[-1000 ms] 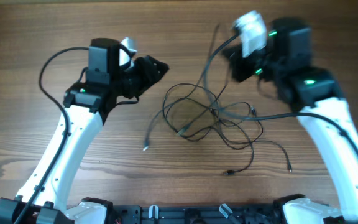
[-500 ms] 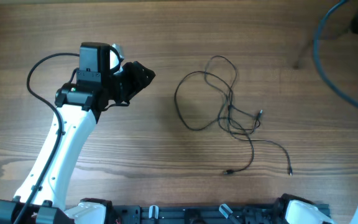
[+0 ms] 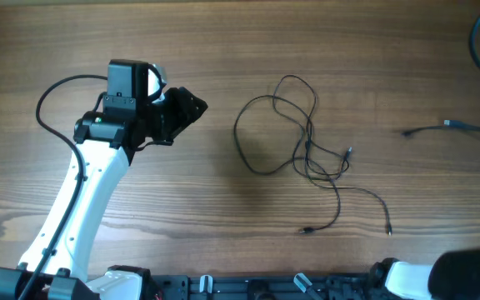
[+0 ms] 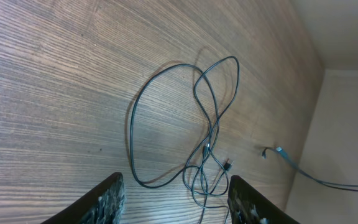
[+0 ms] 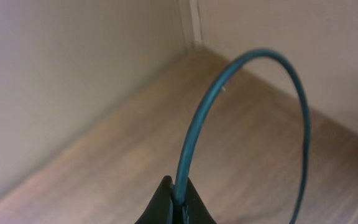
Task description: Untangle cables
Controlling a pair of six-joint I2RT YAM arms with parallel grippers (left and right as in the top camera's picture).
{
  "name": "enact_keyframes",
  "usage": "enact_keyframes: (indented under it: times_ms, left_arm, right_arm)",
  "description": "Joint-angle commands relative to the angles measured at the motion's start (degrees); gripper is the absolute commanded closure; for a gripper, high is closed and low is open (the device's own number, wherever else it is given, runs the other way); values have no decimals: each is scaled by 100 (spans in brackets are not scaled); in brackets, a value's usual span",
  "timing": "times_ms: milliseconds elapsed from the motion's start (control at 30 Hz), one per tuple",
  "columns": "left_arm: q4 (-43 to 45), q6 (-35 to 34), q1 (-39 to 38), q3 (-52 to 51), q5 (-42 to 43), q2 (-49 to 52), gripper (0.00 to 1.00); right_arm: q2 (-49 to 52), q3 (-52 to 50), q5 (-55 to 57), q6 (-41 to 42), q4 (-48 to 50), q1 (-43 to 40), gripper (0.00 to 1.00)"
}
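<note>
The cables (image 3: 308, 143) lie as a loose tangle of thin black wires right of the table's middle, with two plug ends trailing toward the front. My left gripper (image 3: 197, 105) hovers to their left, open and empty. In the left wrist view the tangle (image 4: 211, 127) lies ahead of my left gripper (image 4: 178, 205). A separate dark teal cable (image 3: 465, 127) stretches off the right edge, its plug end resting on the wood. My right gripper (image 5: 178, 190) is shut on that teal cable (image 5: 194, 124), which arcs up above it. The right gripper itself is outside the overhead view.
The table is brown wood (image 3: 182, 208). A black base bar (image 3: 265, 287) runs along the front edge. A blurred part of the right arm (image 3: 473, 275) shows at the bottom right. Pale walls (image 5: 73, 74) meet the table near the right gripper.
The right arm has swung off to the right and out of the overhead view, drawing one teal cable out of the tangle. The remaining tangle is smaller. The left arm has shifted slightly left.
</note>
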Motion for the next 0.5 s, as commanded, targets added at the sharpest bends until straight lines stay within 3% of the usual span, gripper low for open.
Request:
enact_keyframes:
  times_ms: [0, 67, 133, 167, 200, 233, 333, 467]
  left_arm:
    - [-24, 133, 9, 26, -57, 26, 45]
    - [-26, 131, 9, 26, -57, 26, 45]
    - [-28, 131, 9, 26, -57, 26, 45]
    - [-28, 131, 9, 26, -57, 26, 45]
    - [-35, 131, 9, 26, -57, 26, 45]
    - [-39, 131, 9, 26, -57, 26, 45]
    - [-81, 131, 9, 26, -55, 26, 45]
    - [-81, 131, 9, 26, -55, 26, 45]
  right_arm:
    - [540, 39, 378, -485, -76, -4, 96]
    - [756, 39, 289, -822, -70, -4, 96]
    - [1064, 37, -951, -1373, -76, -4, 96]
    - [1165, 37, -1598, -1530, -103, -4, 90]
    - [1259, 37, -2146, -1565, -168, -4, 74]
    - [1344, 37, -2531, -1563, -275, -4, 66]
    - [1480, 37, -2612, -1661, -798, -4, 43]
    - [1491, 37, -2120, -1646, -1473, -4, 30]
